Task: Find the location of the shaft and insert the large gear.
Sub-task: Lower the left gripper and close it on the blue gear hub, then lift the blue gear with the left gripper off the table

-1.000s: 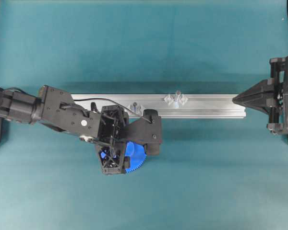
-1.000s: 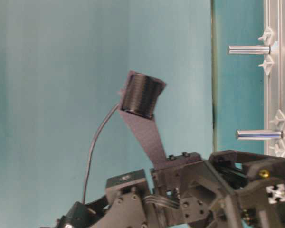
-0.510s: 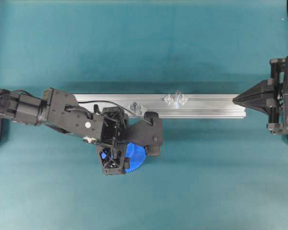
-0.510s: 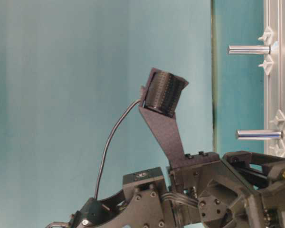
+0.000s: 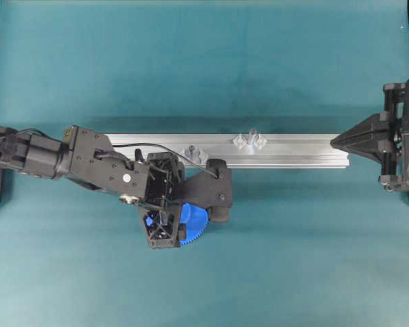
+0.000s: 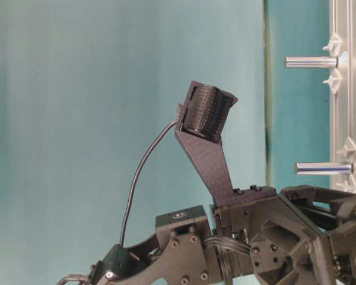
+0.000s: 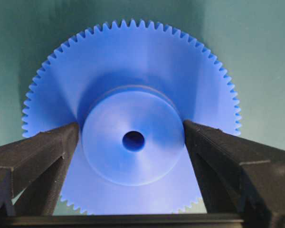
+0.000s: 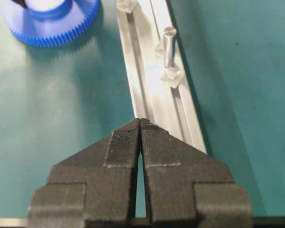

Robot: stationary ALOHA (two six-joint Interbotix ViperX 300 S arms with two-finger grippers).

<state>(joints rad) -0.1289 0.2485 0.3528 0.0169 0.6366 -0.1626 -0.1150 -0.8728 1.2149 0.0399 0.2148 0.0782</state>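
Teal matting (image 5: 273, 75) covers the whole work surface, and a long aluminium rail (image 5: 300, 151) lies across its middle in the overhead view. On the rail stand two small pins, each flanked by diamond-shaped translucent mounts. The shaft (image 5: 251, 138), the paler one, sits near the rail's middle; the darker-tipped pin (image 5: 190, 151) stands to its left, just beside the left arm's wrist camera bracket.

The large gear (image 5: 193, 222) lies flat on the mat on the near side of the rail, below the darker-tipped pin and well apart from the shaft. The left gripper (image 5: 165, 219) hangs directly over it, hiding most of the blue disc from above. From the left wrist camera, the gear (image 7: 133, 118) fills the view, its raised hub and centre hole between the two black fingers (image 7: 35, 156). The jaws are spread wide, one to each side of the hub; whether they touch it cannot be told.

The right gripper (image 5: 335, 141) is at the rail's right end, fingertips pressed together and holding nothing. Its wrist camera looks along the rail toward the shaft (image 8: 169, 45), with the gear (image 8: 52, 21) at upper left.
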